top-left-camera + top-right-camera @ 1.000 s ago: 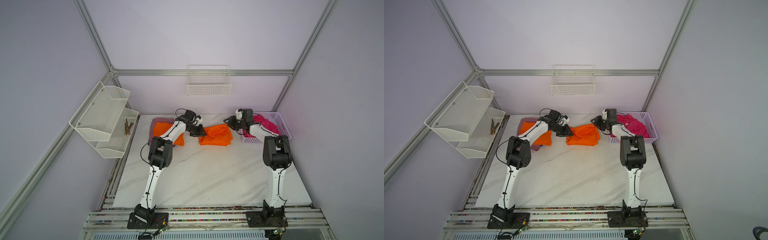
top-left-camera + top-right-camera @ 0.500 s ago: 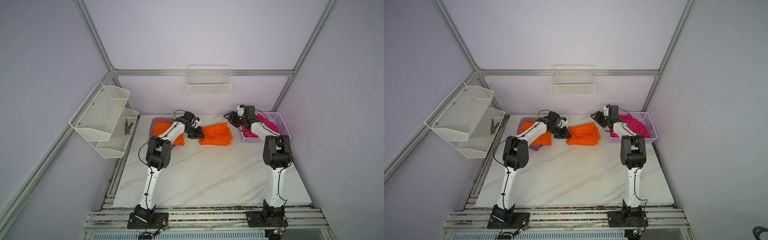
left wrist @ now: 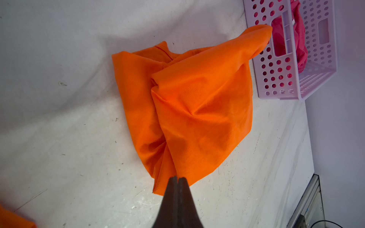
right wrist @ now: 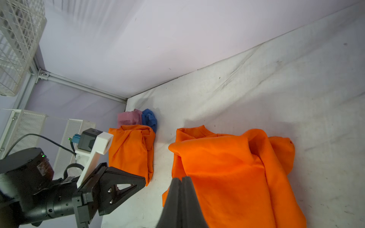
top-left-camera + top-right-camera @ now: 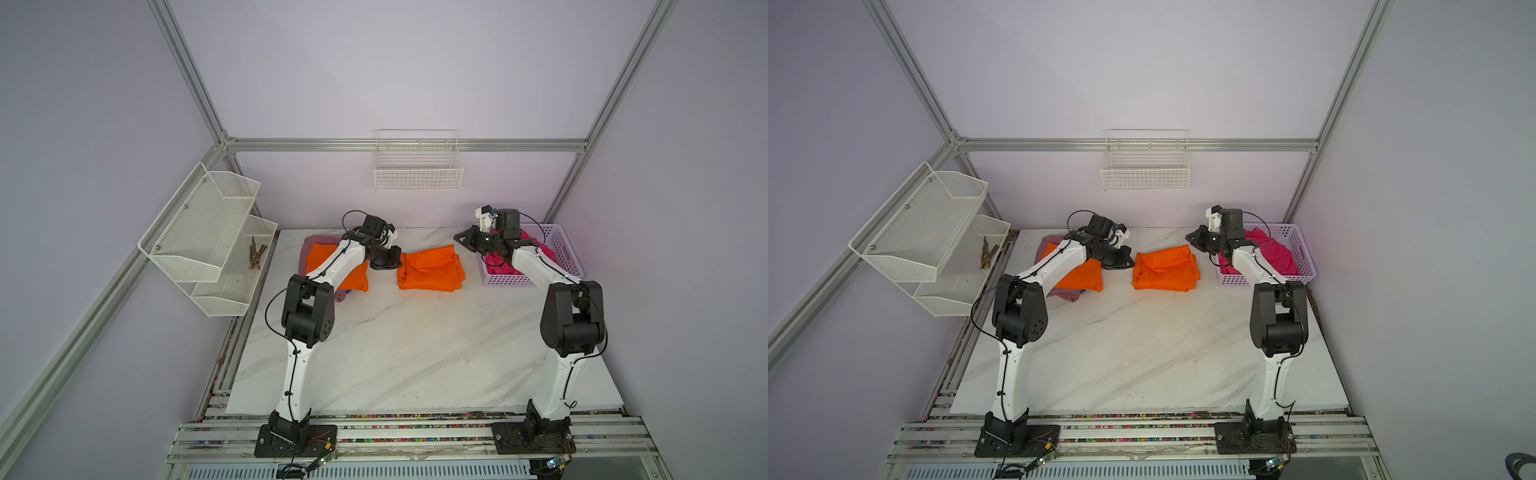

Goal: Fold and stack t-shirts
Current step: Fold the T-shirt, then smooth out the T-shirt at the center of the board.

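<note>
Marble table: everything's bunched up at the far end lol
Left fingers: pressed together, hovering just off the left end of the middle orange t-shirt; no cloth held
Shirt axis: long way runs across the table, from one arm's side to the other's
Right fingers: together too, hovering by its far right corner, with no cloth visibly between them
Nearer arm: left, easily
Stack: folded orange t-shirt sits just left of the left fingers, so I'd guess it's headed there
Lilac basket: hot pink t-shirt inside

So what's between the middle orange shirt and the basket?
Nothing but a bare strip of table separates the orange shirt from the basket; both top views show it.
</note>
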You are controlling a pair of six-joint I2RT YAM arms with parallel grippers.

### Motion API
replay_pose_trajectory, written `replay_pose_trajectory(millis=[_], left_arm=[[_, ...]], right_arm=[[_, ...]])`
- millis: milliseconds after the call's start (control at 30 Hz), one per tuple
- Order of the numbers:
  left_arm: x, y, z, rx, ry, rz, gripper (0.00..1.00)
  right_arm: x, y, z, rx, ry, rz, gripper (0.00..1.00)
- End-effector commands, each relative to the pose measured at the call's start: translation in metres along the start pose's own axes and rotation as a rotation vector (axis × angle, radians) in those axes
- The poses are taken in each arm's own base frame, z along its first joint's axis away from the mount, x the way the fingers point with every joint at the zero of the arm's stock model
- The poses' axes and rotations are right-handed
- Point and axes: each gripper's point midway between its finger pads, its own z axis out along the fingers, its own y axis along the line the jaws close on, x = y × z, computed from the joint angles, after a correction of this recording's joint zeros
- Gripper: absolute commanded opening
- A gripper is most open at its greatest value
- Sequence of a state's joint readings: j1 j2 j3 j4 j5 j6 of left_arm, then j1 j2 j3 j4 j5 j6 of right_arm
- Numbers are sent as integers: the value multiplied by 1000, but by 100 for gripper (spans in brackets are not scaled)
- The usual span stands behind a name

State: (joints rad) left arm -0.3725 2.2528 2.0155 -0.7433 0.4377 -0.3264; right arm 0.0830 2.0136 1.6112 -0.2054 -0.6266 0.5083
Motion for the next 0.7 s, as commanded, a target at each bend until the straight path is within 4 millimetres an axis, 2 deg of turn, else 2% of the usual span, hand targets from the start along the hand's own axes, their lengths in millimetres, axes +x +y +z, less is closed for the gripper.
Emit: replay_pose_trajectory(millis=[0,100,367,667], left_arm=[[-18,-32,3,57,-49,96,0],[-20,-45,15,99,-36,120,0],[-10,-77,41,204,-12,163,0],[-6,-82,72,290,-2,102,0]], right_arm=[[43,-17,36,44,155,8,0],[56,-24,54,51,205,17,0],[59,-41,82,20,220,60,0],[62,-60,104,8,207,90,0]])
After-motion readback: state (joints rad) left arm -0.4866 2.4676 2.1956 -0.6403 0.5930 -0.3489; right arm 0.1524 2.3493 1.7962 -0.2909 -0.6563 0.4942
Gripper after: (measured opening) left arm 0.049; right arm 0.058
